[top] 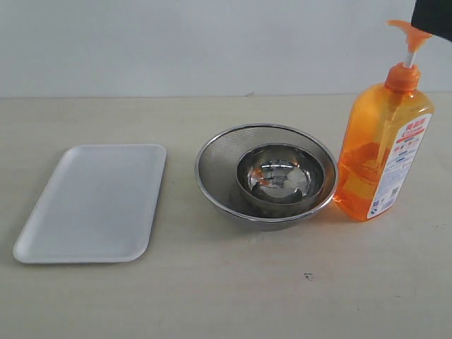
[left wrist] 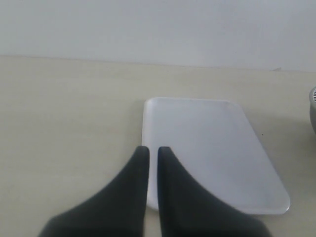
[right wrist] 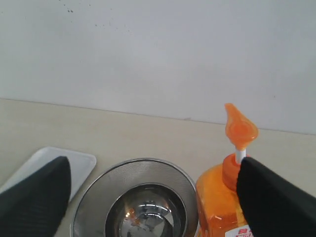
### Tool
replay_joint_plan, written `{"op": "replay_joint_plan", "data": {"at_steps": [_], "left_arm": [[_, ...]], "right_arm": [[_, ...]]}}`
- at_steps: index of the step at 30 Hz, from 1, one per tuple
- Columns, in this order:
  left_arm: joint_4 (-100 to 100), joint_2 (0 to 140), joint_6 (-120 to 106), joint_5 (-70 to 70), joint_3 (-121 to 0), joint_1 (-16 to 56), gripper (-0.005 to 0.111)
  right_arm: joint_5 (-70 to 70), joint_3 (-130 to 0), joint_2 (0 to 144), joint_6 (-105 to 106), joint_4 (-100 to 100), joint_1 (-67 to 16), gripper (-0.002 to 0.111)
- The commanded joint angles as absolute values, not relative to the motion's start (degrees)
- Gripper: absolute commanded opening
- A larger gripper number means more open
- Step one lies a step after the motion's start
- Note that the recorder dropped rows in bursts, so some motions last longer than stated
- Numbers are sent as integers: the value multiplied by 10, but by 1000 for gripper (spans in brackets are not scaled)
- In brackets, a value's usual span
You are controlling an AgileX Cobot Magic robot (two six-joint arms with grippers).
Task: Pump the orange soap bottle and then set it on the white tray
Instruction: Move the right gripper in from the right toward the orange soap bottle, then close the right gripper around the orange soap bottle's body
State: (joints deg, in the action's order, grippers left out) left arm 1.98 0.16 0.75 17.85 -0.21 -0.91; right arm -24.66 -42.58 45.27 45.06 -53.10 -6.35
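Observation:
The orange soap bottle (top: 381, 162) stands upright on the table at the right, next to the strainer, with its pump head (top: 408, 30) raised on the white stem. A black part of my right arm (top: 432, 18) hangs just in front of the pump head. My right gripper (right wrist: 153, 197) is open wide, nothing between its fingers; one finger (right wrist: 276, 197) is close beside the bottle (right wrist: 219, 202). The white tray (top: 92, 205) lies flat at the left with nothing on it. My left gripper (left wrist: 153, 150) is shut and hovers just short of the tray (left wrist: 207, 148).
A round steel mesh strainer (top: 219, 159) with a smaller shiny steel bowl (top: 282, 176) inside it sits between the tray and the bottle, touching or nearly touching the bottle. A pale wall runs behind the beige table.

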Motion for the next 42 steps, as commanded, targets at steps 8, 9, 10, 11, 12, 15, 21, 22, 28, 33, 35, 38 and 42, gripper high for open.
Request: {"op": "replay_joint_plan", "data": {"at_steps": [8, 9, 10, 11, 12, 15, 21, 22, 28, 33, 35, 38, 42], "left_arm": [[21, 0, 8, 174, 0, -11, 6], [21, 0, 8, 175, 0, -11, 6], [21, 0, 8, 175, 0, -11, 6], [21, 0, 8, 175, 0, -11, 6], [21, 0, 8, 175, 0, -11, 6], [21, 0, 8, 175, 0, -11, 6], [21, 0, 8, 175, 0, -11, 6], [21, 0, 8, 175, 0, -11, 6], [21, 0, 8, 175, 0, -11, 6], [21, 0, 8, 175, 0, -11, 6], [21, 0, 7, 176, 0, -11, 6], [21, 0, 7, 176, 0, -11, 6], [21, 0, 7, 176, 0, -11, 6]], "right_arm": [[-146, -393, 438, 198, -275, -73, 82], [-112, -375, 429, 187, -267, -83, 82], [-70, -355, 417, 178, -265, -97, 82], [-26, -334, 406, 167, -255, -115, 82], [14, -314, 391, 154, -241, -134, 82], [89, -262, 367, 109, -185, -184, 82], [216, -161, 402, 33, -156, -239, 82], [232, -147, 417, 33, -155, -240, 82], [314, -112, 543, 34, -159, -240, 82], [418, -112, 643, 34, -174, -240, 83], [467, -112, 681, 34, -174, -240, 83], [523, -112, 735, 34, -172, -240, 83], [557, -128, 789, 42, -176, -240, 83]]}}
